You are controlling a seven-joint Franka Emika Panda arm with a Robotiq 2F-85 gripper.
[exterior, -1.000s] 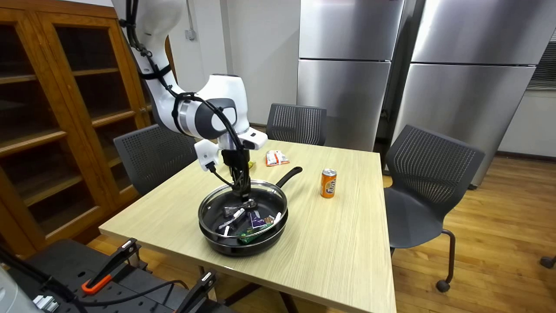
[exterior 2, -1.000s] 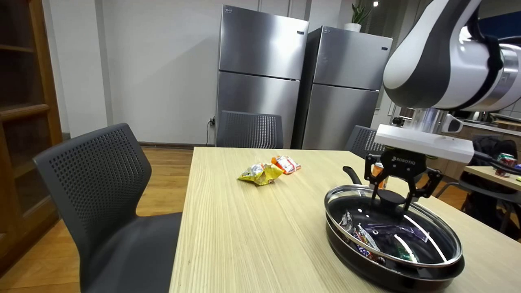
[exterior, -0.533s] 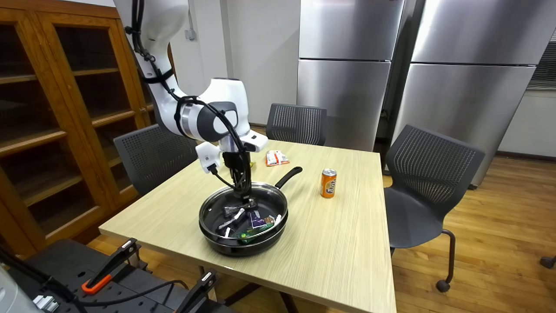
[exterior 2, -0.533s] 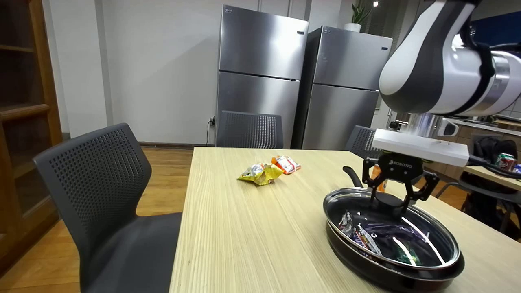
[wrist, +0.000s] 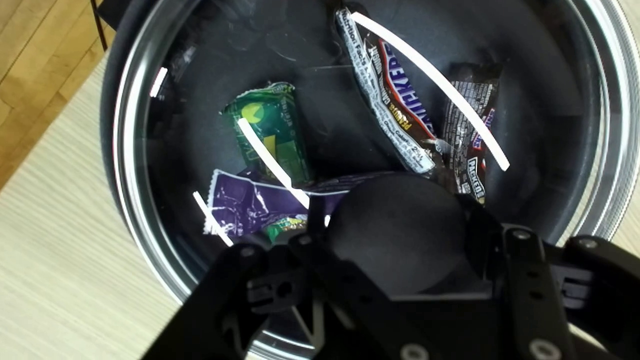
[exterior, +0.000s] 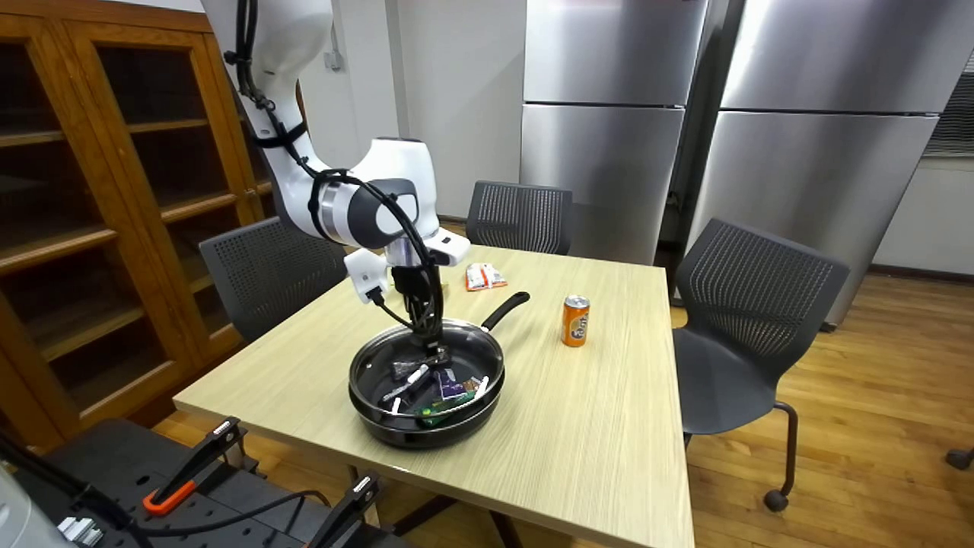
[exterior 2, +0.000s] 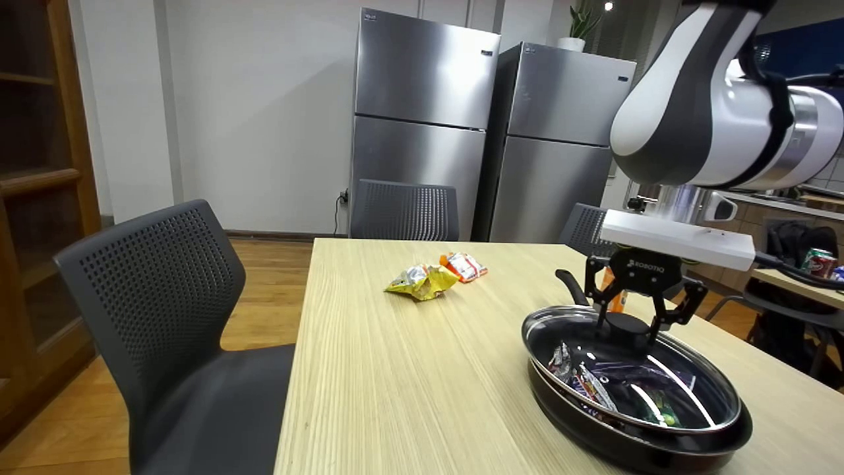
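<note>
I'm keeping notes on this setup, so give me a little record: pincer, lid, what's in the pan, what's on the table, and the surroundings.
Pincer: closed on the lid knob
Glass lid: over the frying pan; whether it fully rests there is unclear
In the pan: green packet, purple packet, Snickers wrapper, another brown packet
Table: upright orange can, yellow bag, orange-and-white bag
Surroundings: gray chairs, two steel refrigerators, wooden cabinet
</note>
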